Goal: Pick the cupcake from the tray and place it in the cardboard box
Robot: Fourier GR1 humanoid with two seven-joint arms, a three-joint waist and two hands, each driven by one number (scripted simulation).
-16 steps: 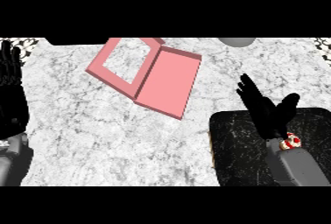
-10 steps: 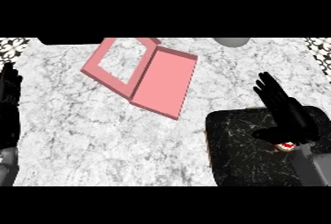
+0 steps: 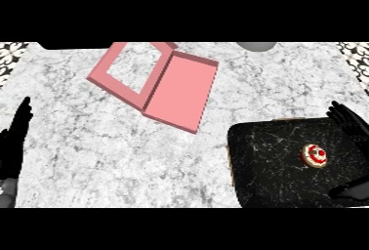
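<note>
The cupcake point(image 3: 315, 155), red and white on top, sits on the right part of the dark marbled tray point(image 3: 274, 166) at the lower right. My right hand point(image 3: 349, 122) is open at the right edge, fingers spread above the tray's far right corner and thumb point(image 3: 352, 188) below, the cupcake lying apart between them. The pink cardboard box point(image 3: 130, 73) lies open at the upper middle, its lid point(image 3: 180, 90) flat to the left. My left hand point(image 3: 14, 141) rests open at the left edge, fingers up.
A grey round object point(image 3: 256, 46) shows at the counter's far edge, upper right. Patterned wall tiles point(image 3: 355, 49) line the top corners. White marble counter point(image 3: 93, 156) stretches between the box and the tray.
My right hand has moved to the right, off the cupcake, which now shows fully on the tray. The left hand has sunk lower along the left edge.
</note>
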